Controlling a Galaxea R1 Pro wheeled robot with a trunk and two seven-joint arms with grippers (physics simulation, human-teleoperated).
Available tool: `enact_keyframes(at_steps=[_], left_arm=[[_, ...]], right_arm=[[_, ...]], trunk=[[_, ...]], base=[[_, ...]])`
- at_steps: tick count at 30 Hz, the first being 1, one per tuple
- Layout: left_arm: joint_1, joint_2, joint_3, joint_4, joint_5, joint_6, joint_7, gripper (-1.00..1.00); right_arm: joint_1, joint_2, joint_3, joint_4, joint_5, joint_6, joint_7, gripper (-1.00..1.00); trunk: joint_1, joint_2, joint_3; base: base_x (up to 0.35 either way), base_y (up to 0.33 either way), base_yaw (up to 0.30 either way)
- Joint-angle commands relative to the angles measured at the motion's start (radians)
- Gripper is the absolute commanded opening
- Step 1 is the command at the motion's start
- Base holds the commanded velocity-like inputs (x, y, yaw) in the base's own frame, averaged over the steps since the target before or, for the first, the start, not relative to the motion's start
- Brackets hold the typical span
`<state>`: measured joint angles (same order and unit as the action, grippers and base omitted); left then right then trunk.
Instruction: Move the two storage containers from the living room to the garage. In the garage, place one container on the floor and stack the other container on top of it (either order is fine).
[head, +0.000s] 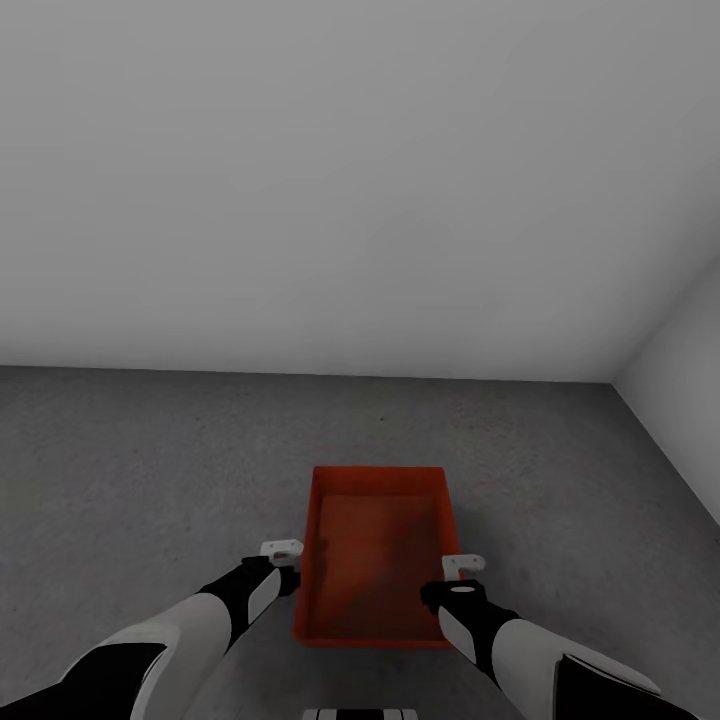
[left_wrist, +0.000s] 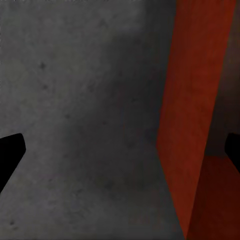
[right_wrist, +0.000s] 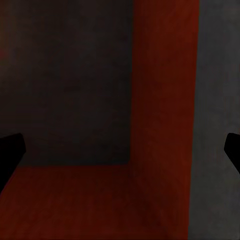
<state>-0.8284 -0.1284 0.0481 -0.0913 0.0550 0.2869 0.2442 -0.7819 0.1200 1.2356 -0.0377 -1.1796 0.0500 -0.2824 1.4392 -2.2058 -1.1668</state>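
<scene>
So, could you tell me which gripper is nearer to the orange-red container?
Roughly equal: the left gripper straddles the left wall of the container, the right gripper its right wall.

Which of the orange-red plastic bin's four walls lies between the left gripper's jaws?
The long wall on the robot's left of the orange-red rectangular plastic bin; the right gripper spans the opposite long wall.

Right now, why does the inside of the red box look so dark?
In the right wrist view the storage container lies in deep shadow, its inside nearly black. In the left wrist view its outer wall looks brighter orange-red beside the mottled floor. The head view is soft and evenly lit, with no glare.
</scene>
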Motion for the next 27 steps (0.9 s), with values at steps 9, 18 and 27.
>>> enact_keyframes(at_steps=[9,18,27], left_arm=[[0.0,0.0,0.004,-0.002,0.006,0.004,0.004,1.0],[0.0,-0.009,0.005,-0.003,0.006,0.003,0.006,1.0],[0.0,-0.022,0.006,-0.002,0.006,0.004,0.006,1.0]], right_arm=[[0.0,0.0,0.008,-0.002,-0.005,0.004,-0.007,1.0],[0.0,-0.001,0.008,-0.002,-0.005,0.002,-0.007,1.0],[0.0,-0.002,0.007,-0.002,-0.005,0.001,-0.008,1.0]], trunk=[[0.0,0.0,-0.001],[0.0,0.0,-0.001],[-0.012,0.021,0.009]], base=[[0.0,0.0,0.0],[0.0,0.0,0.0],[0.0,0.0,0.0]])
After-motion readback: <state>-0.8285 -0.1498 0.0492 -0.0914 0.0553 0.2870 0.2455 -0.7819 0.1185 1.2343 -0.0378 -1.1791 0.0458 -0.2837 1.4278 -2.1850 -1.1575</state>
